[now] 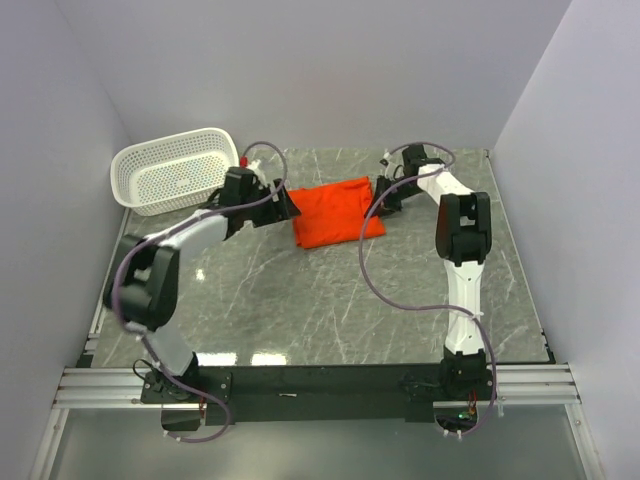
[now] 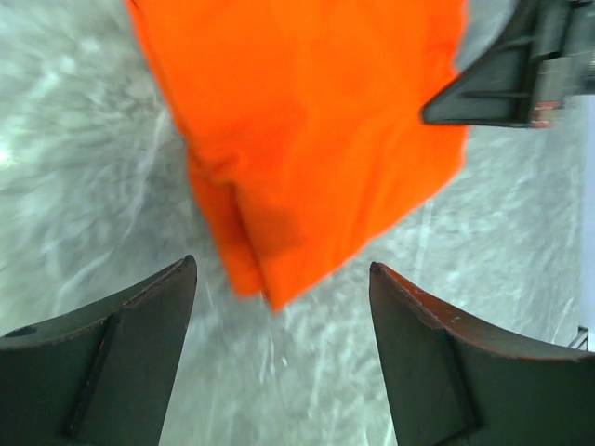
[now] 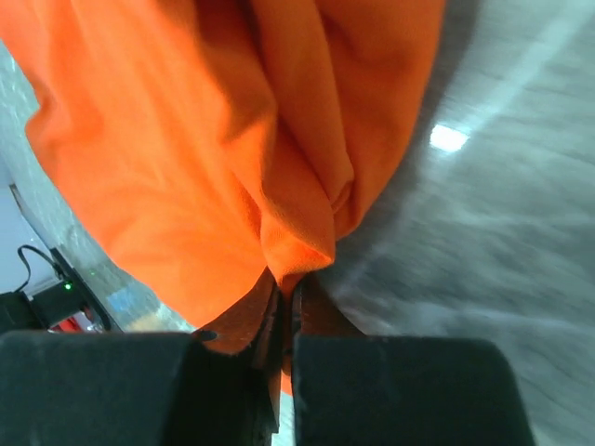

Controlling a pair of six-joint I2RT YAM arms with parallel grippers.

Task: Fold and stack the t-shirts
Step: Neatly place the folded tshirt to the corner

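The right tool [image 3: 288, 302] is clamped on the right edge of the folded t-shirt [image 1: 335, 212] on the tabletop [image 1: 330, 300]. The left tool [image 2: 284, 279] stands wide open, empty, beside its left edge.

- Orange-red t-shirt [image 1: 335, 212] seen folded into rough rectangle, laid flat on grey marbled table [image 1: 330, 300], toward far side.
- Left gripper [image 1: 286, 205] positioned at t-shirt's left edge.
- Right gripper [image 1: 384, 193] positioned at t-shirt's right edge.
- Jaw positions not made out from above.
- White perforated basket [image 1: 175, 170] set in far left corner, apart from t-shirt, just behind left gripper.
- Table enclosed by pale walls [image 1: 300, 70] on three sides.
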